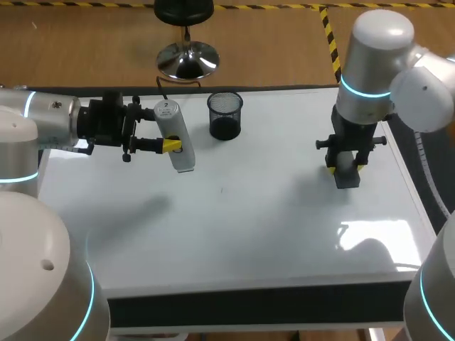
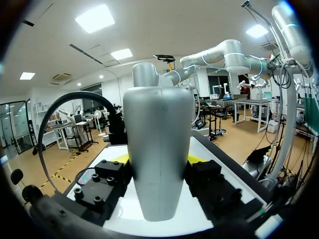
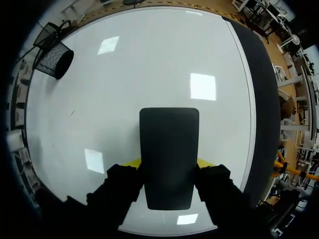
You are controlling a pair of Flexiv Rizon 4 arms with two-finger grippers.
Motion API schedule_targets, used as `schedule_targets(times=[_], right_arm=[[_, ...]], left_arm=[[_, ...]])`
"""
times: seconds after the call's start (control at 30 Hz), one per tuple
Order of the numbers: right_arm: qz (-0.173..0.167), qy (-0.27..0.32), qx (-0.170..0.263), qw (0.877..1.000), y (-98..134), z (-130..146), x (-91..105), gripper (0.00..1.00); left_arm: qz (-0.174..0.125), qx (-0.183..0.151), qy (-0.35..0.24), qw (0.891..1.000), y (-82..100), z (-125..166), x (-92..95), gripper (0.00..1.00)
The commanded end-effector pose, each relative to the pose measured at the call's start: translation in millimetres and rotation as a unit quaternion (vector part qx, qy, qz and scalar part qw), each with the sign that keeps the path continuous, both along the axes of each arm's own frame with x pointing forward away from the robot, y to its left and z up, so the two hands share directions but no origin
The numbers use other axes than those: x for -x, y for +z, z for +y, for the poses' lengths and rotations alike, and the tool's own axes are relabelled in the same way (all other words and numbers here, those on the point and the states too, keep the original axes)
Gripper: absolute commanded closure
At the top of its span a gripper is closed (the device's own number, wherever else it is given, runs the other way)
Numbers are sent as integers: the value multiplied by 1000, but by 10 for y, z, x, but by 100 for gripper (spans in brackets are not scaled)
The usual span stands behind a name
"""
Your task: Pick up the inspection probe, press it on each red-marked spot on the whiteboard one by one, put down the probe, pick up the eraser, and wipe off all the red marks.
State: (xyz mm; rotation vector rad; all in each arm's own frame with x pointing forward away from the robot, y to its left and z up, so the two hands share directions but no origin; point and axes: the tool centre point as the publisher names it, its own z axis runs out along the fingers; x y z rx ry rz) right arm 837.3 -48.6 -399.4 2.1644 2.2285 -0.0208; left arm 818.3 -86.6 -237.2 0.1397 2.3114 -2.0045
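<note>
A silvery, bottle-shaped inspection probe [image 1: 175, 135] is held over the whiteboard's [image 1: 249, 213] far left part by my left gripper [image 1: 166, 132], which is shut on it. In the left wrist view the probe [image 2: 158, 149] stands between the yellow-tipped fingers of that gripper [image 2: 158, 162]. My right gripper [image 1: 346, 168] points down at the board's right side and is shut on a dark rectangular eraser [image 1: 348, 176]. The right wrist view has the eraser [image 3: 168, 154] clamped in the gripper [image 3: 168, 164], low over the white surface. Whether it touches the board is unclear. No red marks show on the board.
A black mesh cup [image 1: 225, 115] stands at the board's far edge, between the two arms, and shows beyond the eraser in the right wrist view [image 3: 54, 59]. A dark border [image 1: 249, 304] runs along the board's near edge.
</note>
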Motion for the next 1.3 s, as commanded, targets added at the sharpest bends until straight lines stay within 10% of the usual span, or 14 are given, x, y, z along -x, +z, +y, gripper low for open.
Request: schedule_targets(times=[0.03,0.83,1.07,1.3], right_arm=[[3,7,-9,1000,-17,-125,12,100],[13,30,-32,999,-315,-306,56,98],[9,21,-29,999,-257,-318,114,0],[-7,21,-23,999,-68,-275,160,0]], left_arm=[[-1,0,1,1000,13,3,8,100],[-1,0,1,1000,13,3,8,100],[-1,0,1,1000,13,3,8,100],[-1,0,1,1000,13,3,8,100]])
